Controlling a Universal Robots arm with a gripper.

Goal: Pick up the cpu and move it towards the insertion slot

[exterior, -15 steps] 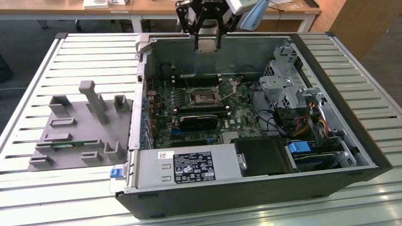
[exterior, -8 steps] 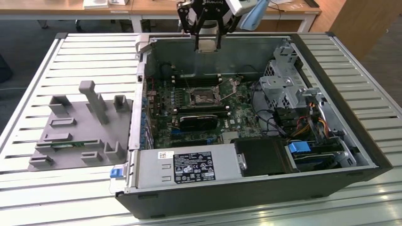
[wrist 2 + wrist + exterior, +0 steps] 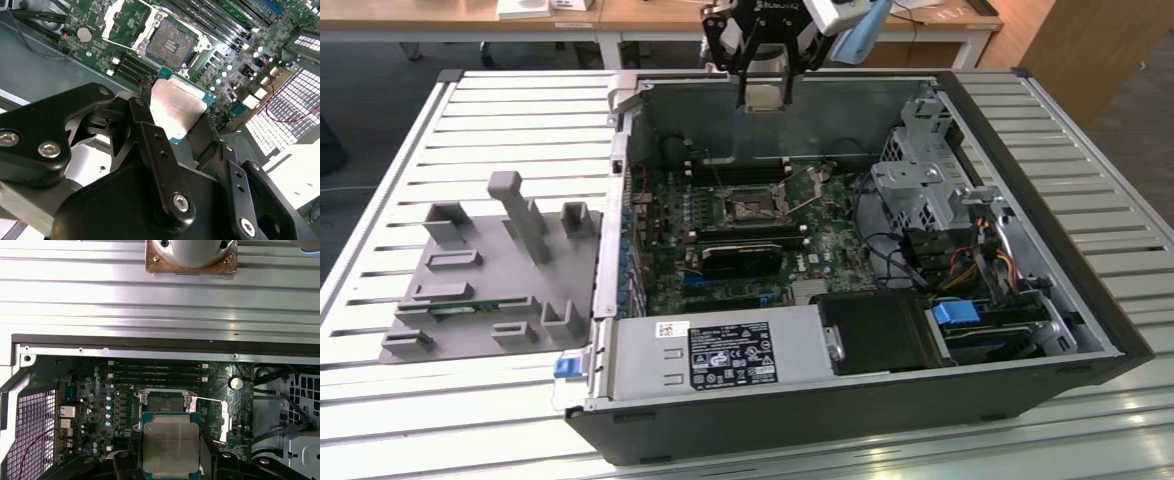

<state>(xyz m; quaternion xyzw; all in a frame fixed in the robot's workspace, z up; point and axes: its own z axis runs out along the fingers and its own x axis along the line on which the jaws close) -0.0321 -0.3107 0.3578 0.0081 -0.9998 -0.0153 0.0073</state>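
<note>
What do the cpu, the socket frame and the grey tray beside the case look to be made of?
The cpu, held in the end effector: a brushed matte metal lid on a green board edge. The insertion slot: a shiny, reflective frame, probably steel, around a dark centre. The grey tray: dull, uniform grey with blocky shapes, likely plastic, though the look leaves that open.

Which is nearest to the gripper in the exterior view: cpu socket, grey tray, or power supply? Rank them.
Gripper hangs above the case's far wall.
1. Insertion slot: on the motherboard, beneath the gripper.
2. Grey tray: outside the case, toward the exterior view's left.
3. Power supply: at the case's near edge.
</note>
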